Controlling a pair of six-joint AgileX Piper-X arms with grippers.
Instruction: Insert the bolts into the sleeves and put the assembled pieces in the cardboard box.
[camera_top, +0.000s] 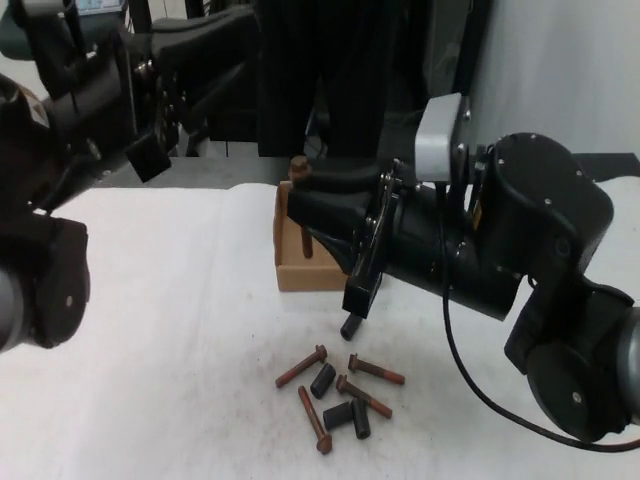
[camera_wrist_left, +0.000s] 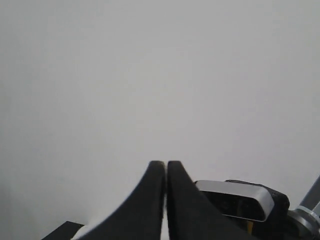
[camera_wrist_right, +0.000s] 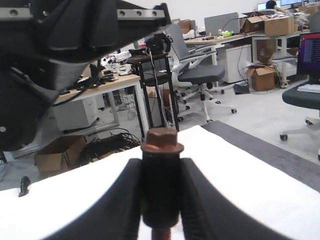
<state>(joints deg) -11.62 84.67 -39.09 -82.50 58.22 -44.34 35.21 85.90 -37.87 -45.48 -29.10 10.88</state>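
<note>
My right gripper (camera_wrist_right: 160, 200) is shut on a black sleeve (camera_wrist_right: 160, 192) with a rusty bolt (camera_wrist_right: 161, 140) through it, head up. In the high view that gripper (camera_top: 297, 192) holds the assembled piece (camera_top: 298, 166) above the far left corner of the cardboard box (camera_top: 305, 277). No bolt shows inside the box. Several loose bolts (camera_top: 301, 367) and black sleeves (camera_top: 322, 380) lie on the white cloth in front of the box. One more sleeve (camera_top: 350, 326) lies alone just in front of it. My left gripper (camera_wrist_left: 166, 172) is shut on nothing and raised, facing a blank wall.
The right arm's bulky body (camera_top: 520, 260) covers the right half of the bench and the box's right side. The left arm (camera_top: 60, 120) rises at the far left. White cloth (camera_top: 160, 330) lies bare on the left. The right arm's grey wrist camera (camera_wrist_left: 235, 200) shows beyond the left gripper.
</note>
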